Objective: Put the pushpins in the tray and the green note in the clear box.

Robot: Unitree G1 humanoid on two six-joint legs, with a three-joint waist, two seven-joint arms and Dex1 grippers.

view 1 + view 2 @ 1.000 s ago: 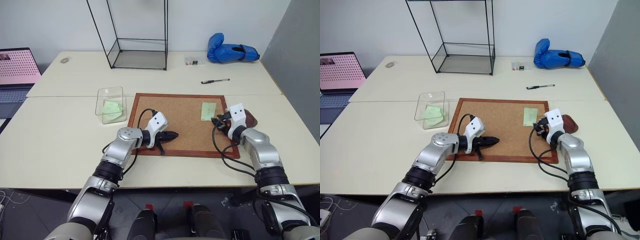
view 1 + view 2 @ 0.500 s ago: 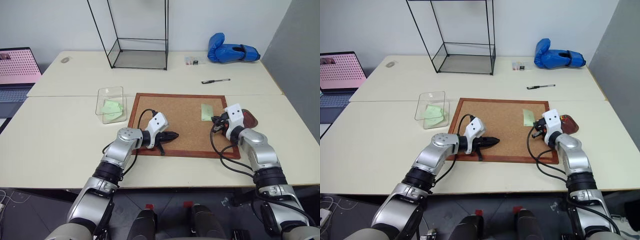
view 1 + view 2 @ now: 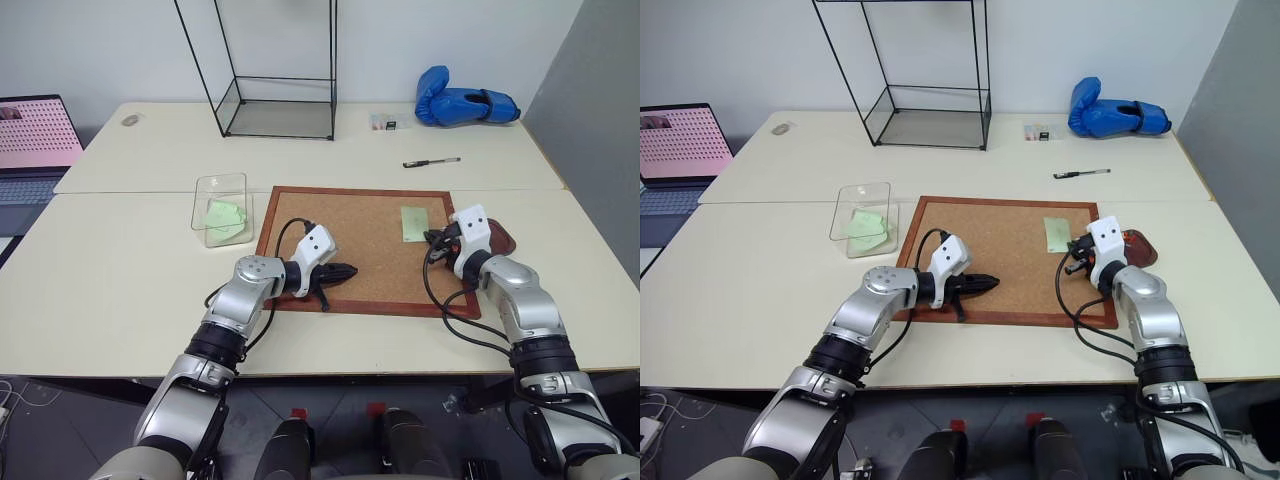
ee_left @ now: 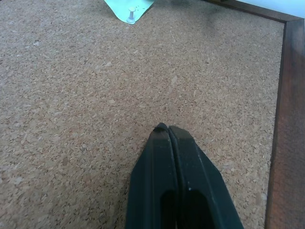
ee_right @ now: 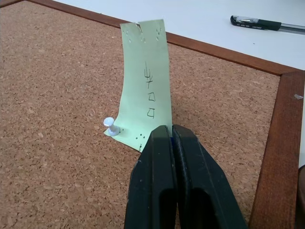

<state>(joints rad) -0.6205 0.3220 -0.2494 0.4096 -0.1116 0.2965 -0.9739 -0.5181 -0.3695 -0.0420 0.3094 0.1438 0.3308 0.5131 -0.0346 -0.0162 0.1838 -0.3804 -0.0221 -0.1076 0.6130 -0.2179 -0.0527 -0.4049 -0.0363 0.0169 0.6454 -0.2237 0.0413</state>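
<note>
- One green slip [image 3: 224,214] already lies in the clear box [image 3: 222,187], left of centre in the head views; I take that part of the job as begun.
- Another green note [image 3: 414,223] sits on the corkboard [image 3: 350,235] at its upper right corner, so it is not yet boxed.
- At least one pushpin [image 5: 110,125] holds the note's near corner: pale, with a small round head, standing upright in the cork.
- Right gripper [image 5: 170,130]: jaws together, tips at the note's other near corner. A speck of blue shows between the tips; whether that is a pin head I cannot tell.
- Left gripper [image 4: 166,129]: jaws together on nothing, low over bare cork in the lower left part of the board, well apart from the note.
- Tray [image 3: 1139,246]: right of the board, just behind the right gripper. Whether any pin lies in it is too small to tell.
- Left to do, as I judge it: free the note's pins, drop them in the tray, then carry the note across the board to the box.
- Materials:
  - Note: thin paper, a narrow rectangle with dark handwriting and several old pin holes at both ends; it arches up off the cork instead of lying flat.
  - Board: coarse, speckled brown cork in a smooth reddish wood frame.
  - Box: see-through plastic with square walls and an open top.
  - Tray: shallow, dark, glossy, with red specks.
  - Fingers: matte black, tapering to blunt tips.
</note>
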